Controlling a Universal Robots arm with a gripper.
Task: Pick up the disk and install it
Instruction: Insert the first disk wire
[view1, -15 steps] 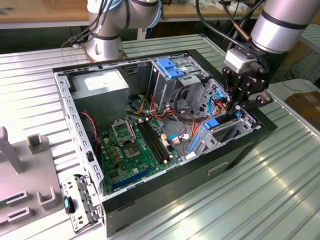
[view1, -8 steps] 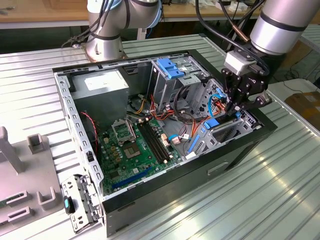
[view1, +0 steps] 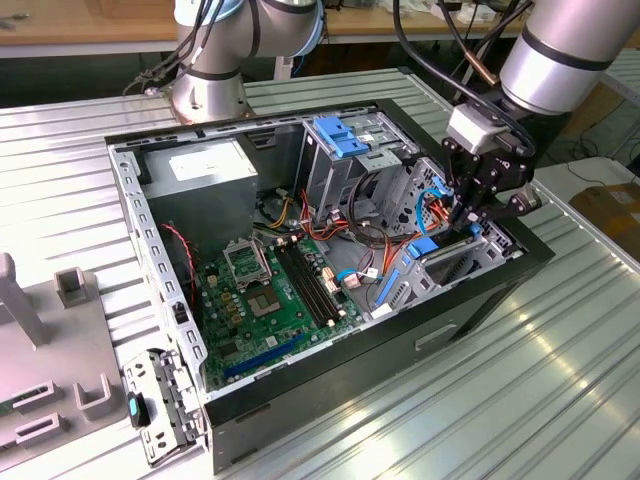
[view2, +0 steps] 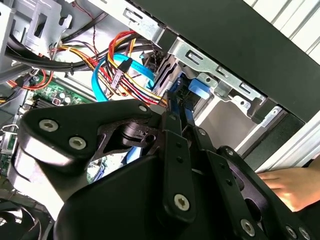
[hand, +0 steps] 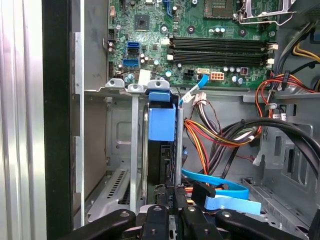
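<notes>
The computer case (view1: 470, 300) is black outside and grey metal inside. The motherboard (view1: 270, 300) is green with black memory slots (hand: 220, 45). The disk (hand: 162, 122) shows a bright blue carrier. The cables are of several colours: a light blue flat cable (hand: 220, 187), and red, orange, yellow and black wires (hand: 210, 135). The hand (view1: 478, 205) is black. The tabletop (view1: 560, 380) is silver with ribbed stripes. The robot arm (view1: 560, 50) is silver-grey.
</notes>
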